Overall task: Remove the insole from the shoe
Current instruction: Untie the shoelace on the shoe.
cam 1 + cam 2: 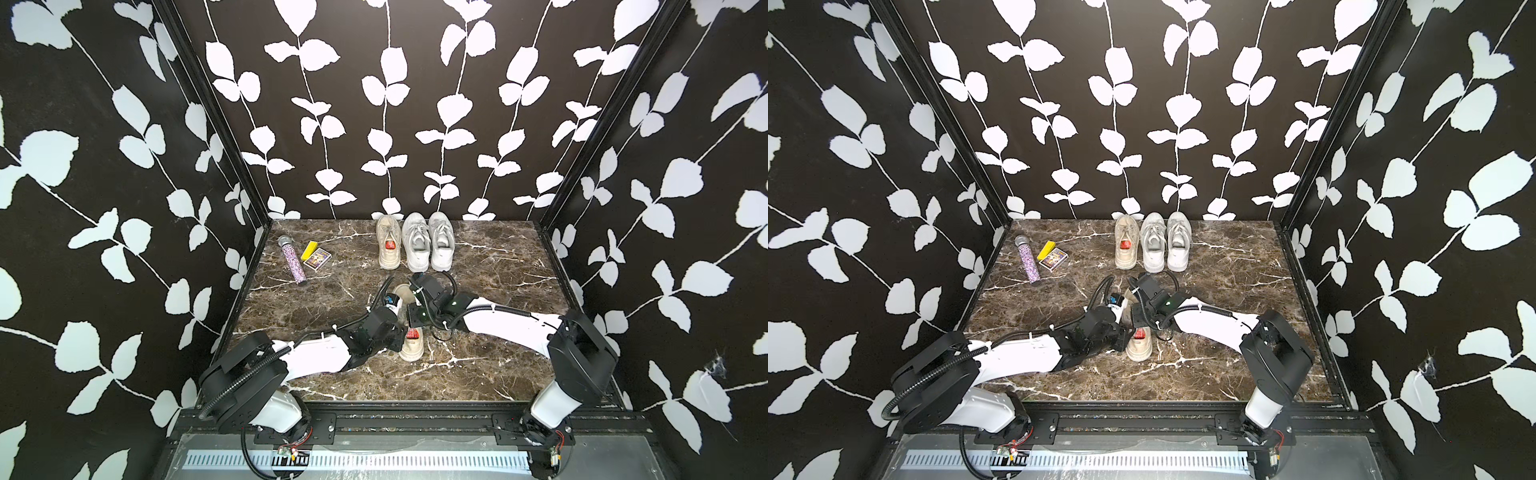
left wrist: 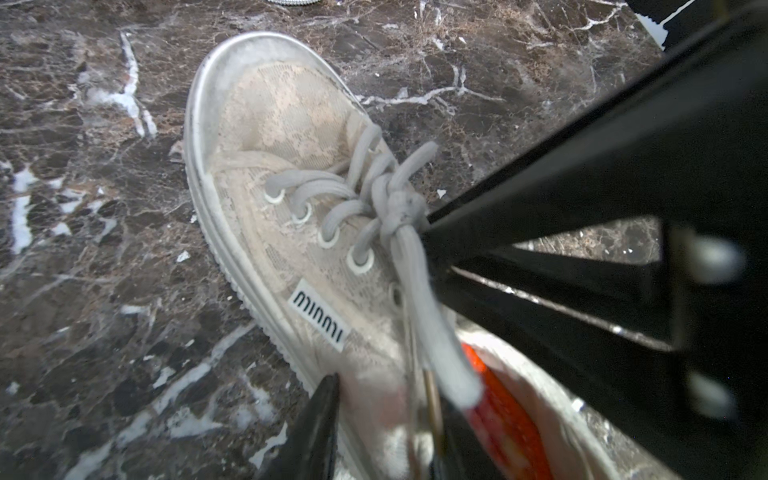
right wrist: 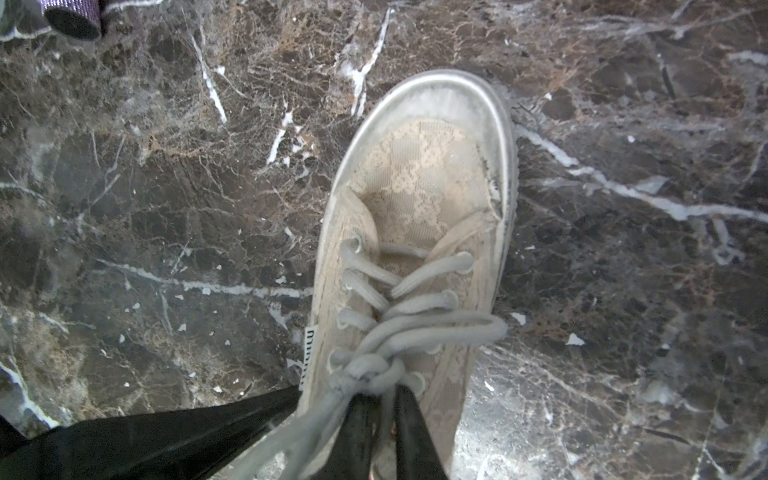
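A beige lace shoe [image 1: 412,349] [image 1: 1139,348] lies mid-table with its toe pointing away from me. Its red insole [image 1: 412,333] [image 2: 503,411] shows in the opening. My left gripper [image 2: 386,390] grips the shoe's side wall [image 2: 374,374], one finger outside and one inside. My right gripper [image 3: 383,392] comes down just behind the lace knot [image 3: 365,368]. Its fingers are nearly together on a thin pale strip of the tongue. In both top views the two wrists hide most of the shoe [image 2: 291,124] [image 3: 419,187]. A loose lace end [image 2: 436,332] lies across the opening.
At the back stand a matching beige shoe [image 1: 389,245] and a white pair [image 1: 428,245]. A glittery microphone [image 1: 293,259] and a yellow box with a card pack [image 1: 316,255] lie at the back left. Patterned walls close three sides.
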`<action>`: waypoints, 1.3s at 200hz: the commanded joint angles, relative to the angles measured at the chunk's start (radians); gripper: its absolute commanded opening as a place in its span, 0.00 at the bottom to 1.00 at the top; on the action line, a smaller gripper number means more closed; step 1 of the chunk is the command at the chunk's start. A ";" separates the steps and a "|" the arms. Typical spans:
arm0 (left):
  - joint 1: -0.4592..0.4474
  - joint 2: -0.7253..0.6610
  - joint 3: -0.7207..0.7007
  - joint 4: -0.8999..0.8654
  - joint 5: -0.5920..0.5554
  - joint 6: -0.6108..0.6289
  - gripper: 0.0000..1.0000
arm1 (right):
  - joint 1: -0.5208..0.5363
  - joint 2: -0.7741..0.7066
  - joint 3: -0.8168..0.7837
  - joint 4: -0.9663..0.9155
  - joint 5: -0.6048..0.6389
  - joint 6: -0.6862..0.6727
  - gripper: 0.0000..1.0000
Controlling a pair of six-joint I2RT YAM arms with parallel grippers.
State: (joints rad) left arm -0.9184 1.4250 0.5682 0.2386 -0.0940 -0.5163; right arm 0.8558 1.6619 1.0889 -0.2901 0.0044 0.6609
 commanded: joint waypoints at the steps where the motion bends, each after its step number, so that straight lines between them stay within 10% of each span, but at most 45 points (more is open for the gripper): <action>1: 0.003 -0.021 0.002 -0.009 -0.025 -0.016 0.36 | 0.006 0.009 0.020 -0.014 0.009 0.003 0.08; 96: 0.051 0.001 0.053 -0.013 -0.021 -0.080 0.38 | 0.006 -0.053 -0.013 -0.017 -0.002 -0.023 0.02; 206: 0.088 0.057 0.061 -0.024 -0.038 -0.138 0.00 | 0.006 -0.173 -0.066 -0.033 0.102 0.000 0.00; 260: 0.094 0.041 0.051 -0.027 -0.051 -0.151 0.00 | 0.006 -0.204 -0.090 -0.036 0.131 0.005 0.00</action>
State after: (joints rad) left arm -0.8448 1.4738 0.6209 0.2348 -0.0872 -0.6365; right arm 0.8577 1.5089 1.0149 -0.3058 0.0719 0.6495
